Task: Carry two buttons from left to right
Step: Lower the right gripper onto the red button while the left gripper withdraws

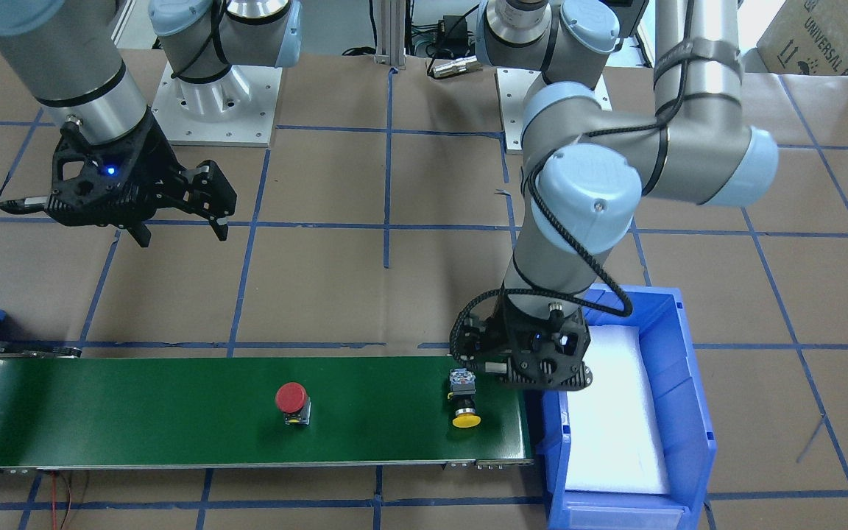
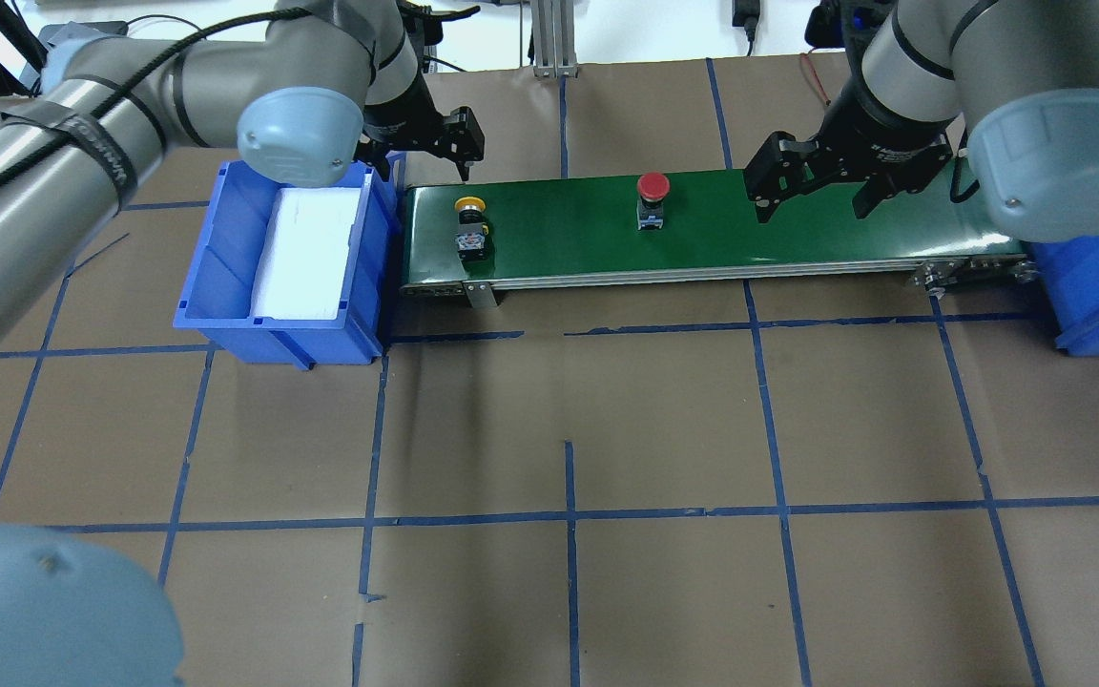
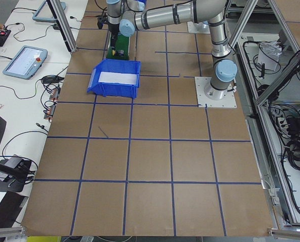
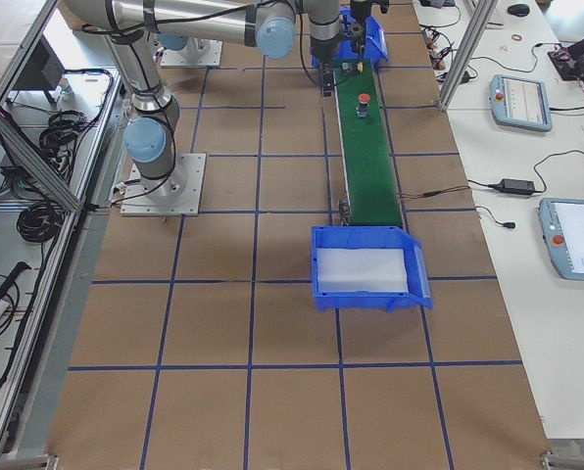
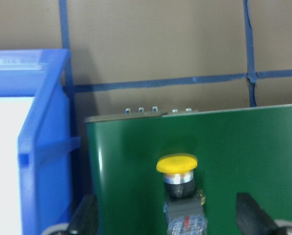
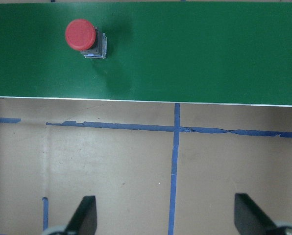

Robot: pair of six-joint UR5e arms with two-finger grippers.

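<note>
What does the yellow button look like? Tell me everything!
The yellow button has a round yellow cap, a silvery collar and a blocky grey-black body. It lies on its side on the green belt, near the end by the blue bin, cap pointing away from the robot. The open left end effector hangs well above it without touching.

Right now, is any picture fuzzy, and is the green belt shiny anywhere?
Left wrist view: the yellow button looks soft and a bit blurry. Front-facing view: the green belt has a pale glare patch at that view's left end. Right wrist view: the red button is sharp, with a faint shadow beside it.
</note>
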